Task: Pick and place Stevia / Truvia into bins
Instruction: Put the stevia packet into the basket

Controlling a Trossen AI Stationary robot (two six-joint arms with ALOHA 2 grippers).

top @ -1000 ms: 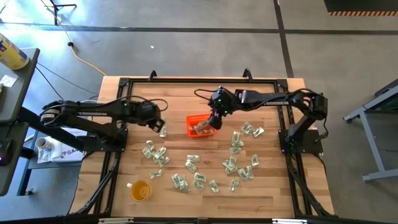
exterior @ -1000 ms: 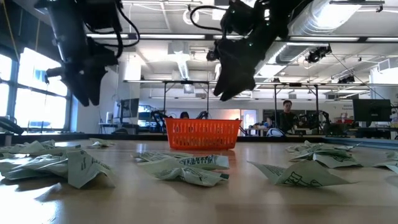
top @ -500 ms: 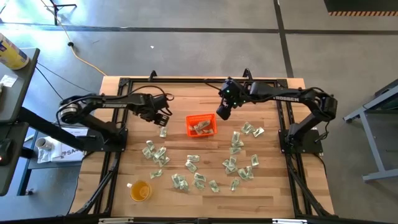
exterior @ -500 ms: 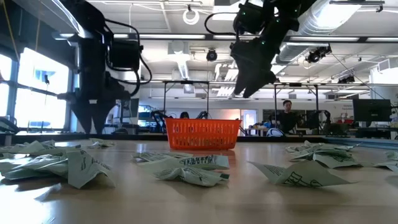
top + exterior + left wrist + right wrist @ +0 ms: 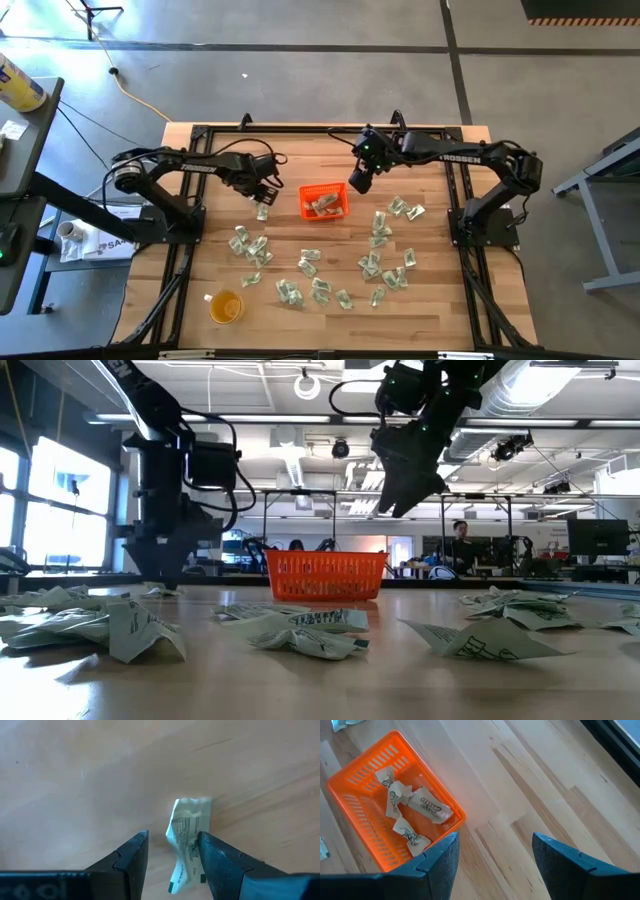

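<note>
Left gripper [image 5: 170,857] is down at the table, fingers apart, straddling one crumpled Stevia sachet [image 5: 187,840] that lies between them, not clamped. Right gripper [image 5: 492,857] hangs raised with fingers apart and nothing held; the orange bin [image 5: 350,790] just beside it contains several sachets [image 5: 412,807]. Loose sachets [image 5: 320,285] lie scattered nearer the table's front.

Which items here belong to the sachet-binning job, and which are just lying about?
Job:
- loose sachets on the table
- sachet between the open left pincer fingers
- orange bin, sachets inside
- right pincer, open, beside the bin

Lying about:
- yellow cup
</note>
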